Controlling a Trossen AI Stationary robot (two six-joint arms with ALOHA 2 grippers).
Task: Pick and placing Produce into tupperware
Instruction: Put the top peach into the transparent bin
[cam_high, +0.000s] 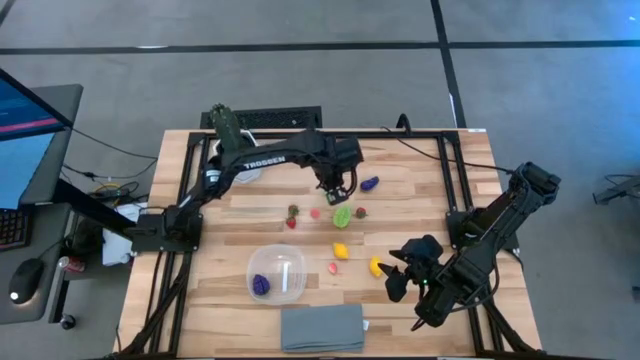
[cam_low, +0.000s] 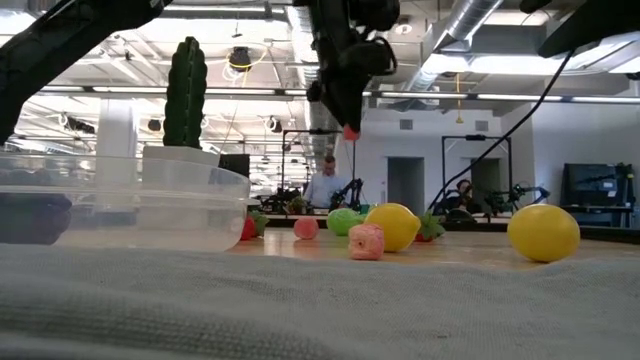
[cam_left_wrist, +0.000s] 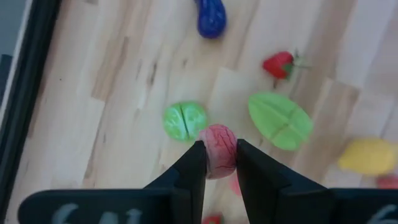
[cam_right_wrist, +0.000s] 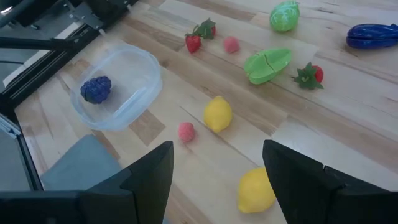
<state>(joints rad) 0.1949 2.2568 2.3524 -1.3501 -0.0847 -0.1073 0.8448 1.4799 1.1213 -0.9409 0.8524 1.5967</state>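
A pale wooden plank table stands on a grey floor crossed by dark lines. Beside it, a blue-lit monitor sits above a black keyboard and mouse. Beyond the table, an open workshop has exposed silver ceiling ducts, strip lights and white walls. A seated person is far off.

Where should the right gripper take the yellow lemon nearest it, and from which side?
Across the lemon's short middle, coming straight down from above. It lies on its side on the bare table, its long axis ending in a small tip, so the middle looks the narrowest, steadiest span. Nothing touches it. The right gripper is open well above it.
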